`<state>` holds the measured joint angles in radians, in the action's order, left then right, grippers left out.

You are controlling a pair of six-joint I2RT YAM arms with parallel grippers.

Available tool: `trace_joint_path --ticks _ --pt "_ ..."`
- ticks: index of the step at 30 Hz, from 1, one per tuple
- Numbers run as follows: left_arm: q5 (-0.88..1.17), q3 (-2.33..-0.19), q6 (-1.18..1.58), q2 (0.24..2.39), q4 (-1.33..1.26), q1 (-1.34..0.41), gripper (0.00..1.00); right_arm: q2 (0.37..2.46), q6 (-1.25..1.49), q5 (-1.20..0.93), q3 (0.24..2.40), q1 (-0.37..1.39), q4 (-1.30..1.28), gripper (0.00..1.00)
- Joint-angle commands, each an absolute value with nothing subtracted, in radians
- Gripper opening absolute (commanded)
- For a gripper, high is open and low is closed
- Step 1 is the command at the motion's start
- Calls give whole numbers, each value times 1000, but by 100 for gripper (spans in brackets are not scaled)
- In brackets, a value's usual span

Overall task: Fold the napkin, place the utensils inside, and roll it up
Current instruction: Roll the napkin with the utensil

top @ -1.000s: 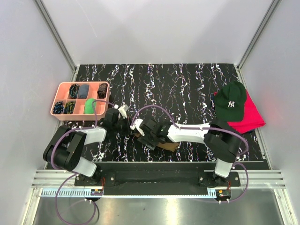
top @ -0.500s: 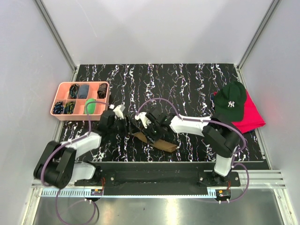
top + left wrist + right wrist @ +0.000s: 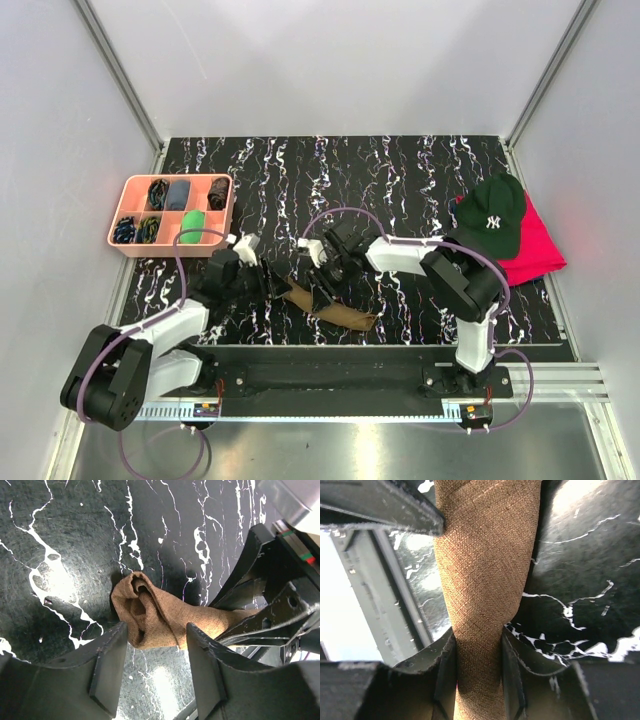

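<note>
Marbled tabletop (image 3: 400, 180) is bearing the rolled napkin (image 3: 335, 305): the right gripper (image 3: 479, 652) is clenching its soft, light middle; the left gripper (image 3: 156, 640) is hanging released astride its end, probably where to pinch.

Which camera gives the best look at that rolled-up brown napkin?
The left wrist view: there the napkin shows its rolled end and folds, large and sharp. The top view shows it lengthwise, but small and partly covered. The right wrist view shows only a close-up stretch of weave.
</note>
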<state>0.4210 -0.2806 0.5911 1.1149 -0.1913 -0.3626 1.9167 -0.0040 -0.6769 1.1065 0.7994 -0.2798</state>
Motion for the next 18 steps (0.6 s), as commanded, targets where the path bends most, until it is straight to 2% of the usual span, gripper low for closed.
trace_joint_path --ticks 1,6,12,18 --pt "413 -267 577 1115 -310 -362 50 1991 21 -776 1089 784 -321 40" --pt "433 -272 571 1163 -351 -362 47 2017 31 -811 1092 761 -307 40" --pt "468 -264 581 1209 -391 -362 37 2042 49 -838 1095 723 -290 40" --pt "494 -265 584 1265 -406 -362 36 2068 54 -848 1104 710 -287 40"
